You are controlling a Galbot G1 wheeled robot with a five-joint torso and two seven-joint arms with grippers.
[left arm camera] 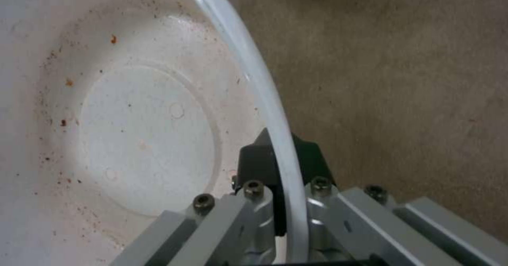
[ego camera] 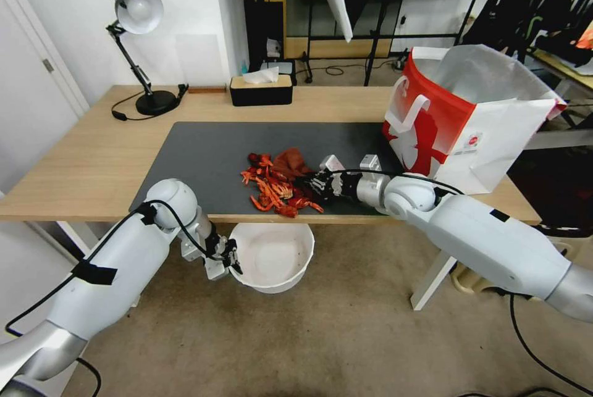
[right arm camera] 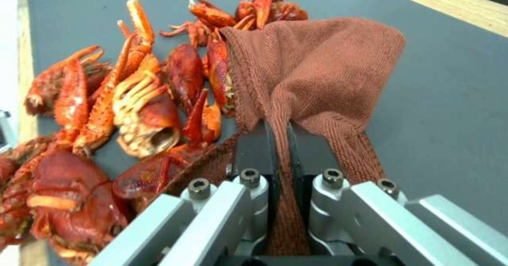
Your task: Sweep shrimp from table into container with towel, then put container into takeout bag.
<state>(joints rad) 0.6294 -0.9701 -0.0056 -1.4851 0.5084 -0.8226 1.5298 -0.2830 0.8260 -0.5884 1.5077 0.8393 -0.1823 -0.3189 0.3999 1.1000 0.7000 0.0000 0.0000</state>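
A pile of red-orange shrimp [ego camera: 275, 190] [right arm camera: 122, 111] lies on the dark mat near the front edge of the table [ego camera: 92, 168]. My right gripper [ego camera: 315, 184] [right arm camera: 278, 139] is shut on the rust-brown towel [ego camera: 291, 163] [right arm camera: 312, 67], which rests against the pile. Below the table's front edge, over the floor, my left gripper [ego camera: 233, 264] [left arm camera: 280, 155] is shut on the rim of the white container [ego camera: 275, 255] [left arm camera: 132, 119], which has only specks inside. The red and white takeout bag [ego camera: 457, 119] stands open at the table's right end.
A black tissue box [ego camera: 260, 89] and a desk lamp [ego camera: 139, 45] stand along the table's far edge. Beige carpet [ego camera: 309, 341] lies under the container. White table legs [ego camera: 432, 279] stand near my right arm.
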